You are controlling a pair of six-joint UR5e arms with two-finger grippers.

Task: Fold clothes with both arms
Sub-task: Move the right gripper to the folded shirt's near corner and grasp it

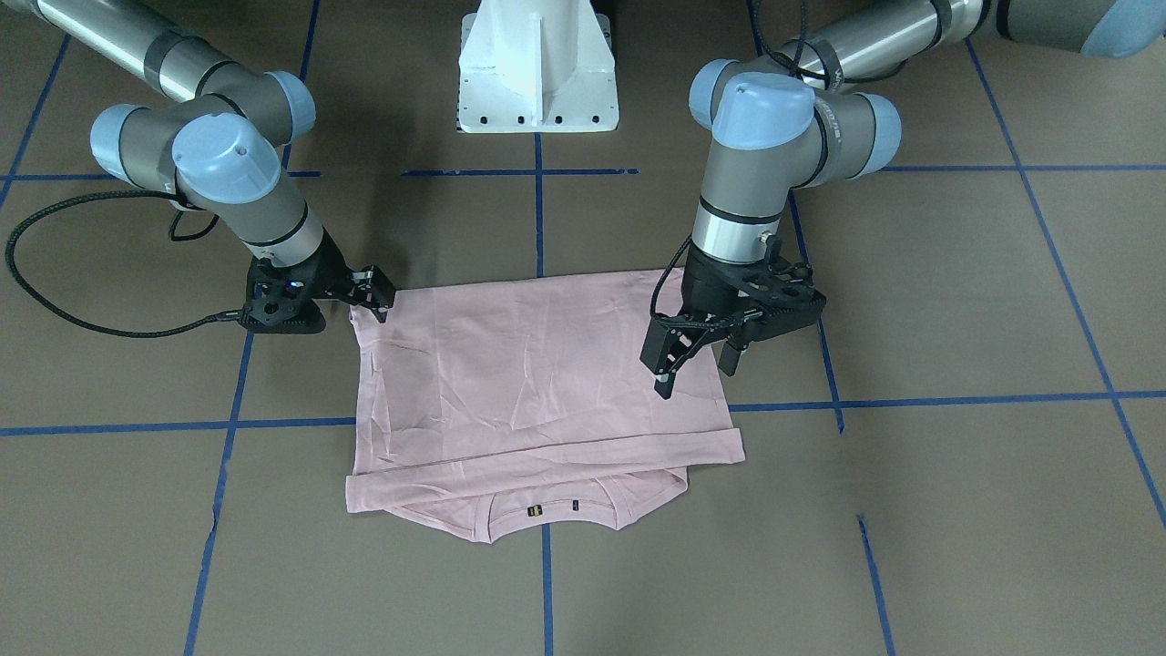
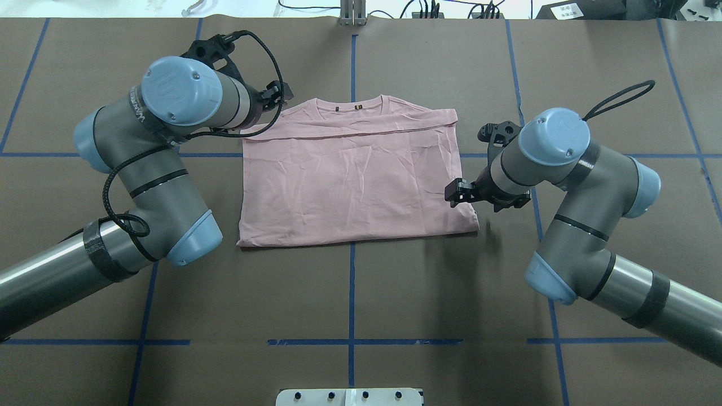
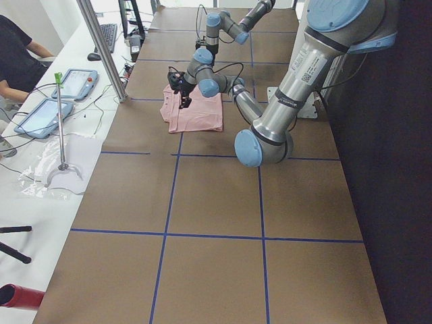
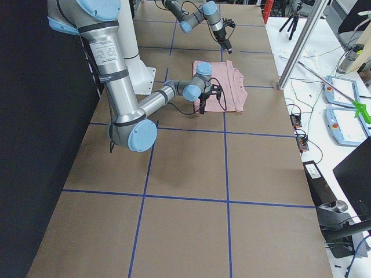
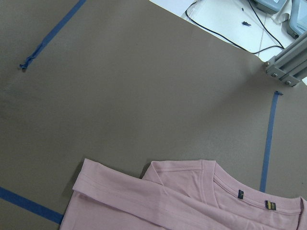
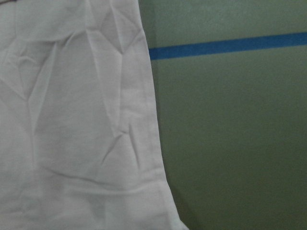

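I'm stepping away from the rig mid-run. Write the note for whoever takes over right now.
Left gripper: open, empty, above one side of the T-shirt.
Right gripper: at the opposite corner nearest the robot; open or shut unclear.
T-shirt: flat on the table, collar away from the robot.
Done: bottom folded up to just short of the collar, print hidden.
Left: probably a further fold; no cloth visibly gripped.
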